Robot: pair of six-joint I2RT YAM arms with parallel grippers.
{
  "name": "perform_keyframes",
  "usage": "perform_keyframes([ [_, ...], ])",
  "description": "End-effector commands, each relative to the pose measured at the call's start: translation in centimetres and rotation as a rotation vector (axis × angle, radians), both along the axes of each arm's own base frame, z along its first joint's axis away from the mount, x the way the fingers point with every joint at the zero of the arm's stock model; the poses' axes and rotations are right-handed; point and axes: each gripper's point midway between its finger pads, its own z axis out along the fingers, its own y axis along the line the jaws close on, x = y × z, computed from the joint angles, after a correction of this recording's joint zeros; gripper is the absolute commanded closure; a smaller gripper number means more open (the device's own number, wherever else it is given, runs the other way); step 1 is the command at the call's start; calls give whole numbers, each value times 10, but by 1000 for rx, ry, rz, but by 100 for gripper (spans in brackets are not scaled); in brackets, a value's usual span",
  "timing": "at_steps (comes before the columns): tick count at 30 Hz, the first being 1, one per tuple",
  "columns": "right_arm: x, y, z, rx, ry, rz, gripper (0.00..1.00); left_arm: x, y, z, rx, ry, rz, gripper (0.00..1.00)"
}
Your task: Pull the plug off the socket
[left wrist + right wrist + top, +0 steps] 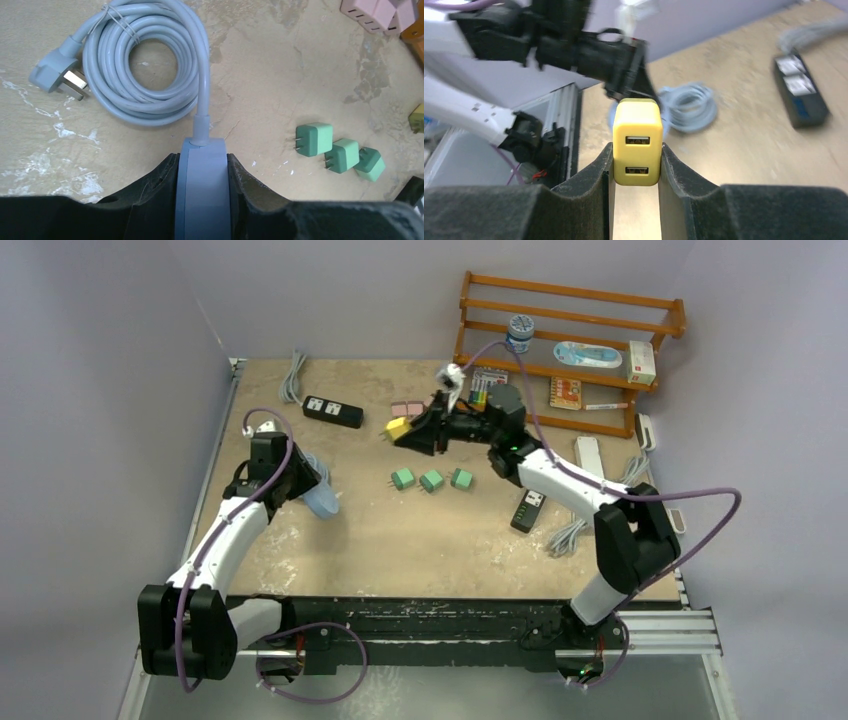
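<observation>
Your left pincer point(202, 165) is clamped across the blue-grey socket block point(202, 200) near the left edge of the table point(400, 540), probably to anchor it against the other arm's pull. Its grey cord point(150, 102) lies coiled on the table ahead. Your right pincer point(636, 155) pinches the yellow USB plug point(636, 130) by its flat sides, up in the air toward the middle of the far edge. It is well apart from the socket block, so the plug looks already free. The wooden rack point(570, 290) at the far right corner holds a jar point(519, 333), a blue-and-white packet point(587, 355) and a small box point(641, 362).
</observation>
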Motion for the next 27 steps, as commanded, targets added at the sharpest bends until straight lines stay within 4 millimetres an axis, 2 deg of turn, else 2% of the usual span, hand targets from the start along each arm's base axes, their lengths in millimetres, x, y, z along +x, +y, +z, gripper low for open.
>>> perform_keyframes([
  [1,46,-51,-9,26,142,-253,100,12,11,21,64,-50,3,100],
  [3,75,-86,-37,-24,242,-423,100,8,16,17,98,-20,4,100],
  [6,95,-133,-70,-25,373,-561,100,6,25,16,142,-1,23,100],
  [7,98,-152,-88,-35,430,-619,100,6,28,16,156,3,32,99],
  [9,108,-183,-108,-26,527,-725,100,5,32,17,180,7,43,91],
  [12,122,-226,-138,-59,646,-886,100,5,36,20,207,7,40,74],
  [14,127,-244,-155,-119,684,-980,100,5,40,22,233,13,45,65],
  [17,130,-263,-169,-170,700,-1083,100,3,53,26,297,34,74,55],
  [21,130,-270,-186,-234,718,-1109,100,2,64,35,341,23,117,42],
  [25,124,-274,-219,-322,810,-1121,100,7,62,42,319,-12,130,37],
  [27,123,-276,-227,-333,832,-1129,100,9,61,47,307,-33,136,36],
])
